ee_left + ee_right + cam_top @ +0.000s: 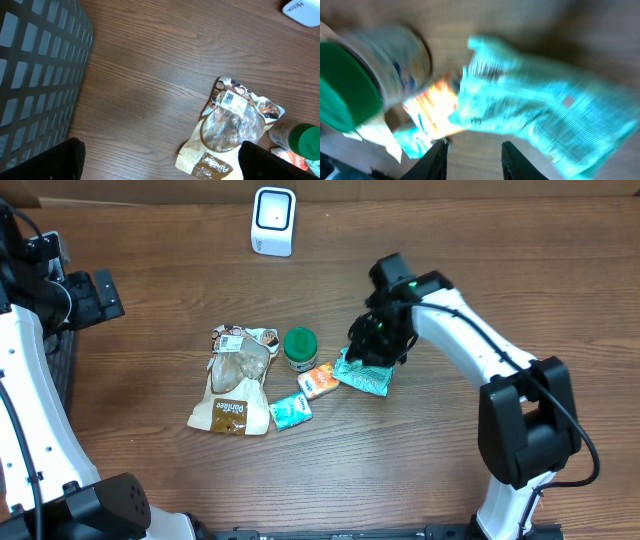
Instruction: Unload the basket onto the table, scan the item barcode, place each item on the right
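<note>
I see the crinkled teal plastic packet lying flat near the wooden table's middle, long axis slanting left-to-right. Right gripper hovers over it, slightly parted, empty; left gripper spread wide.

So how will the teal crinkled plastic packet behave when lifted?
Probably floppy: the teal crinkled plastic packet lies flat and wrinkled on the table. Likely light, since it looks thin. Its smooth film may slip in a pinch.
</note>
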